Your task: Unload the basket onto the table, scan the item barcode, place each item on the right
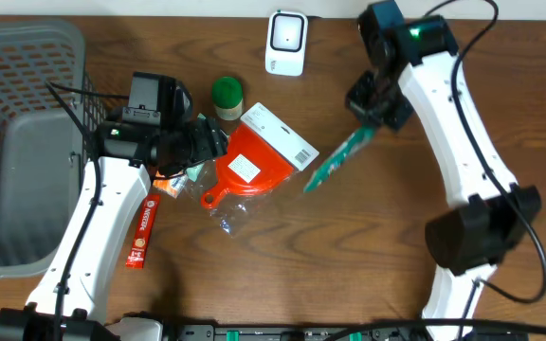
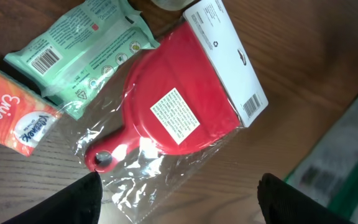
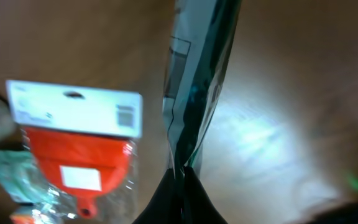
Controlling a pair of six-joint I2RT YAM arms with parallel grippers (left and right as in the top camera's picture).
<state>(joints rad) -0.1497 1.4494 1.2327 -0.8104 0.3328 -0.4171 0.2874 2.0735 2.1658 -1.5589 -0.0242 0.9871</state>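
My right claw (image 3: 180, 180) is pressed together on the near end of the green packet (image 3: 197, 93); the packet runs away from my fingers as a thin, edge-on strip; from overhead it slants down and left from the claw, its far tip near the corner of the scoop's white card; I cannot tell whether that tip touches the worktop (image 1: 368, 246). My right arm reaches in from the front right edge, folds back at the elbow near the far edge, and turns the wrist down toward the middle.

My left claw (image 2: 179, 183) hangs with its fingers (image 2: 61, 202) wide apart and holds nothing; it points down over the handle end of the red scoop (image 2: 166, 106), which lies flat in a clear bag with a barcode on its card. My left arm comes up from the front left corner, its wrist bent over the pile.

Beside the scoop lie the wipes (image 2: 86, 50), and the tissues (image 2: 11, 118) touch them; a red sachet (image 1: 142, 227) lies beside my left forearm; a green-capped bottle (image 1: 226, 95) stands just behind the scoop; the scanner (image 1: 286, 41) sits at the far edge, well apart from the packet; the basket (image 1: 17, 142) fills the left side.
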